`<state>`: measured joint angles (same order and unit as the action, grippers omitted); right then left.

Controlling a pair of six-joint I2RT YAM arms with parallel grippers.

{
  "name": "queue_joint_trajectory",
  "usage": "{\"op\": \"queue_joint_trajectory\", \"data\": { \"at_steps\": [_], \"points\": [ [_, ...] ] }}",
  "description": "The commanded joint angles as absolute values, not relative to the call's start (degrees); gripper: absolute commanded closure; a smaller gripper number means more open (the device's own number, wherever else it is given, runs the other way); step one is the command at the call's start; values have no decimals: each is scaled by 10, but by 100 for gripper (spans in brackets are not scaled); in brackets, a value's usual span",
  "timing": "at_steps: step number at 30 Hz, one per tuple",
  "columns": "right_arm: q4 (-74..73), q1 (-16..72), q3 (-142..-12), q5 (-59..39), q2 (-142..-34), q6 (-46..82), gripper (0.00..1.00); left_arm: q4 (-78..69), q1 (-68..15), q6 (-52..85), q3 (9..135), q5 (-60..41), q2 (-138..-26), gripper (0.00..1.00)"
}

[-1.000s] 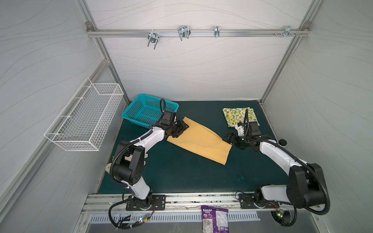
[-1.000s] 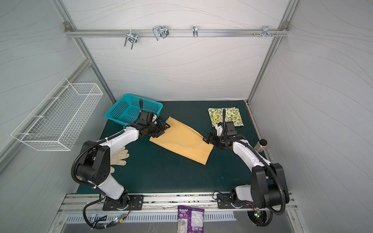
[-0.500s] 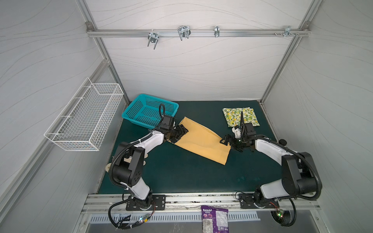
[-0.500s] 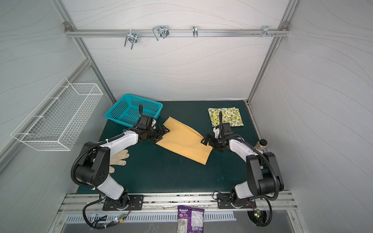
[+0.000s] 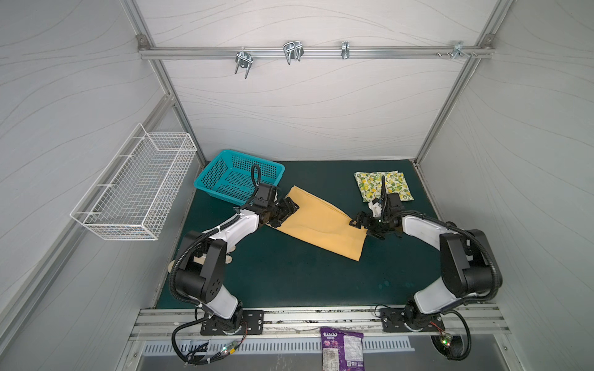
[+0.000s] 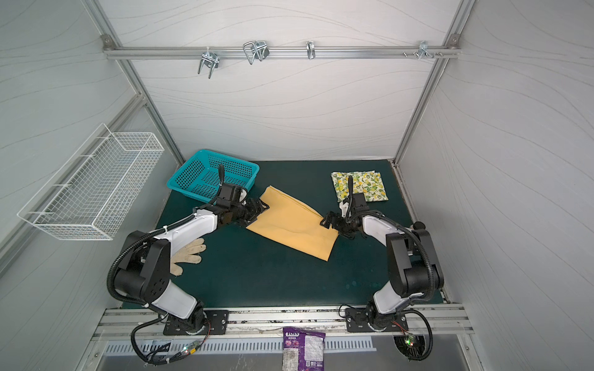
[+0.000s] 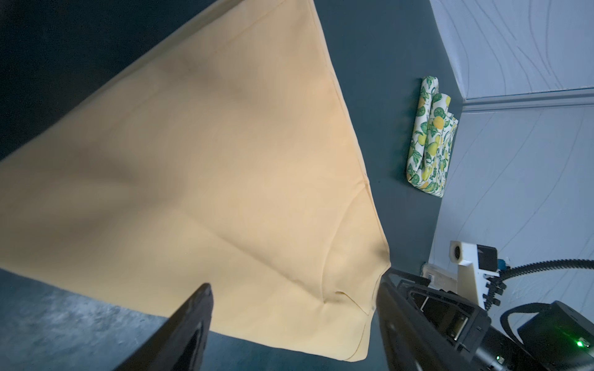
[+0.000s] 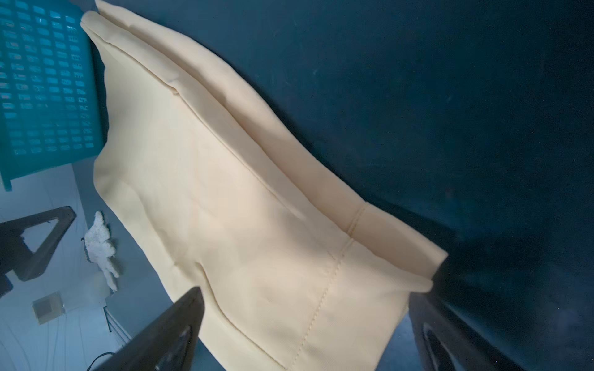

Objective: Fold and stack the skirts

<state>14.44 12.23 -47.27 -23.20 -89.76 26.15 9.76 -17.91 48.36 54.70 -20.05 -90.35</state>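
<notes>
The mustard-yellow skirt (image 5: 321,225) (image 6: 289,225) lies folded flat and slantwise on the green mat. My left gripper (image 5: 287,208) (image 6: 258,207) is open at its end nearest the teal basket, and in the left wrist view that gripper (image 7: 294,289) has the skirt's (image 7: 225,160) corner between its spread fingers, ungripped. My right gripper (image 5: 360,223) (image 6: 331,221) is open at the opposite end. There too the cloth (image 8: 225,176) lies loose between the gripper's (image 8: 308,295) fingers. The lemon-print skirt (image 5: 382,189) (image 6: 363,186) (image 7: 430,138) lies folded at the back right.
A teal basket (image 5: 239,176) (image 8: 45,80) stands at the back left, close behind my left gripper. A wire basket (image 5: 135,186) hangs on the left wall. A pale glove (image 6: 188,253) (image 8: 99,250) lies by the left arm's base. A purple snack packet (image 5: 342,350) lies beyond the front rail.
Both grippers' jaws have spread wider at the two ends of the mustard skirt. The right arm has swung lower and nearer the skirt's end. The skirt itself has not moved.
</notes>
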Motion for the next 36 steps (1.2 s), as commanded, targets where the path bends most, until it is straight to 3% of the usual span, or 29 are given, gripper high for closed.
{"op": "queue_joint_trajectory", "data": {
  "at_steps": [1, 13, 24, 36],
  "points": [
    [136, 118, -487, -242, -899, 265, 1, 99, -180, 471, 539, -184, -891, 18],
    [154, 110, -516, -234, -928, 263, 1, 101, -181, 464, 537, -182, -899, 18],
    [170, 149, -510, -205, -809, 292, 1, 96, -180, 460, 544, -185, -908, 18],
    [195, 142, -593, -147, -947, 255, 1, 87, -180, 466, 544, -191, -922, 18]
  ]
}}
